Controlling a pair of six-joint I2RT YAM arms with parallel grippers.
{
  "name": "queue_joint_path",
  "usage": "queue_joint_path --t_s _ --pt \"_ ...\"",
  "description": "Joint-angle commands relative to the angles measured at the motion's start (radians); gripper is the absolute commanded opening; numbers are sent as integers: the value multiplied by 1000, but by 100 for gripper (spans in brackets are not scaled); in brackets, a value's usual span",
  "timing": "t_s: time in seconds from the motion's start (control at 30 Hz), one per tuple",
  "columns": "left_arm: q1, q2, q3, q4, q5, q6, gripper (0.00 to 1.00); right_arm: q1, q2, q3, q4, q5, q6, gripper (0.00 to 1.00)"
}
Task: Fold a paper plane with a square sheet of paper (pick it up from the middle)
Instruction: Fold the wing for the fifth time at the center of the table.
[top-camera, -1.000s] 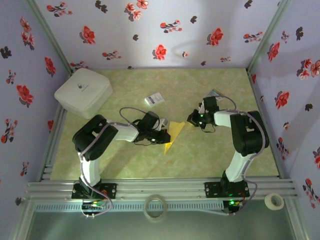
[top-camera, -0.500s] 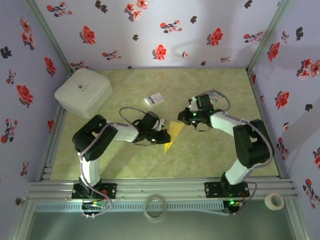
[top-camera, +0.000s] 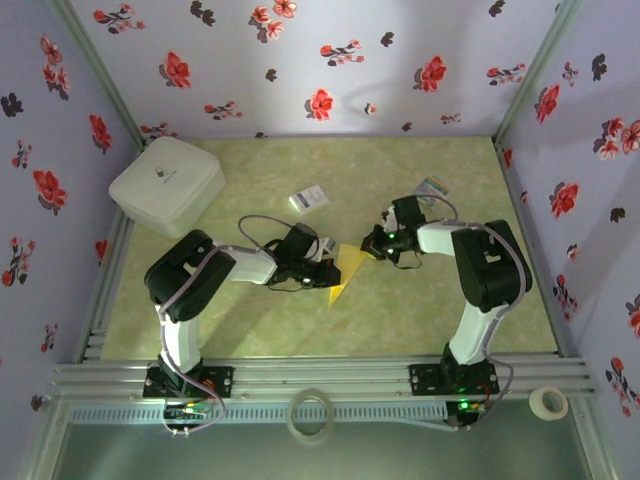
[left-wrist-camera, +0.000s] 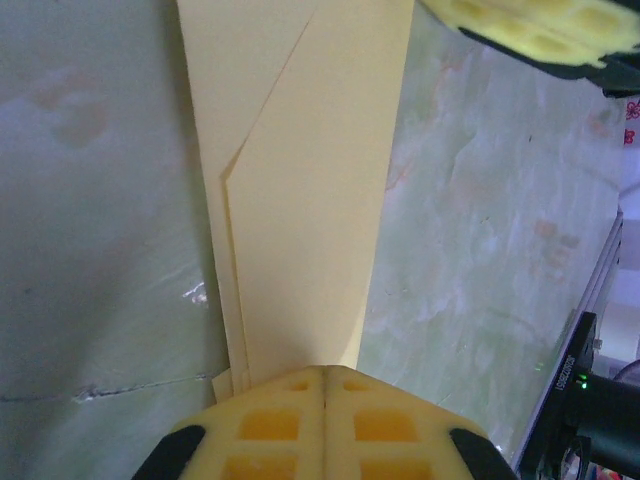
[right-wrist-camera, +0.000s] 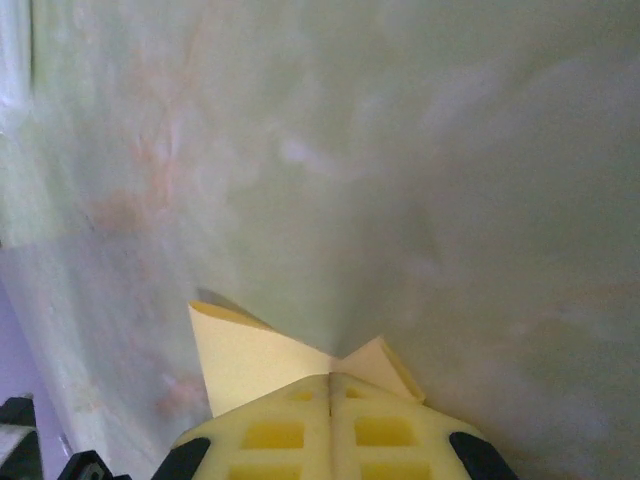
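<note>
**A:** Reading the top view from its left side: what is the left tool doing?

**B:** The left tool (top-camera: 325, 277) is sitting just left of the frame's centre, clamping the paper plane (top-camera: 347, 268). In its own wrist view the yellow pads (left-wrist-camera: 270, 425) are meeting at the bottom edge, with the folded paper running straight up the frame from between them.

**A:** How is the plane lying?

**B:** It is lying on the counter (top-camera: 250, 330) at mid-frame, between the two tools. Its long axis is running from a narrow tip at lower left to a wider end at upper right (steeply, closer to upright than to level). The left tool is gripping the narrow half, and the wide end is pointing toward the right tool.

**A:** And that one?

**B:** The right tool (top-camera: 373, 245) is reaching in from the right and touching the wide end. Its pads (right-wrist-camera: 270, 430) are pressed together, and yellow corners are poking out on both sides of them. So I am judging that it is pinching that edge, not merely resting there.

**A:** Which arm is nearer, then?

**B:** Neither, since each is holding one end. I am guessing that any coming fold is depending on the line running between the two grips, so the arms need to be moving together or the thin paper is risking a tear.
</note>
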Motion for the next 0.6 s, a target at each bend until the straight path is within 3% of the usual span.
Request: queue_joint_path --t_s 0.0,0.27,0.4,0.57 --pt "-4 48 -69 -219 -61 -9 0 -38 12 25 24 41 5 6" --pt "-4 40 -63 -226 -59 -8 0 -46 -121 -50 104 12 60 9" --pt "-5 34 -55 -232 -59 -9 0 17 -134 -62 106 -47 59 9" --pt "-5 20 -43 -246 -61 -5 0 84 -105 -78 85 -34 44 6"
